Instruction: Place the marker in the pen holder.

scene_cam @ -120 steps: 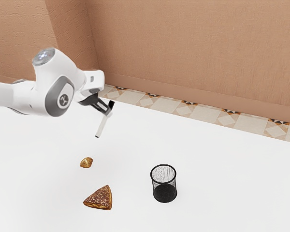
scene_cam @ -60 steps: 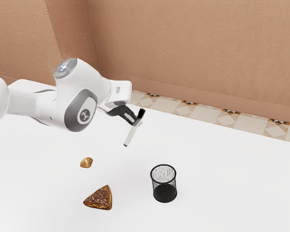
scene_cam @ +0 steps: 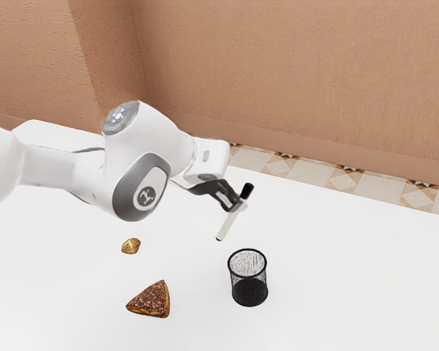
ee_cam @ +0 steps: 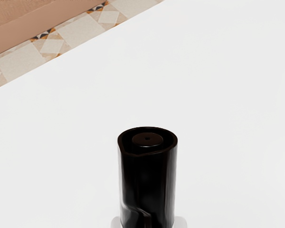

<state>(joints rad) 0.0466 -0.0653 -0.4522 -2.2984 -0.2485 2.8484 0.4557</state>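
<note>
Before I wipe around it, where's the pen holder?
The pen holder stands on the table, toward the exterior view's right from the brown triangular pastry.

The white counter (scene_cam: 358, 278) carries a black mesh pen holder (scene_cam: 249, 292), standing upright. Well apart from the pen holder, toward the exterior view's left, lies a brown, speckled triangular wedge (scene_cam: 152, 300); a small golden-brown lump (scene_cam: 131, 246) lies slightly farther from the pen holder.
</note>
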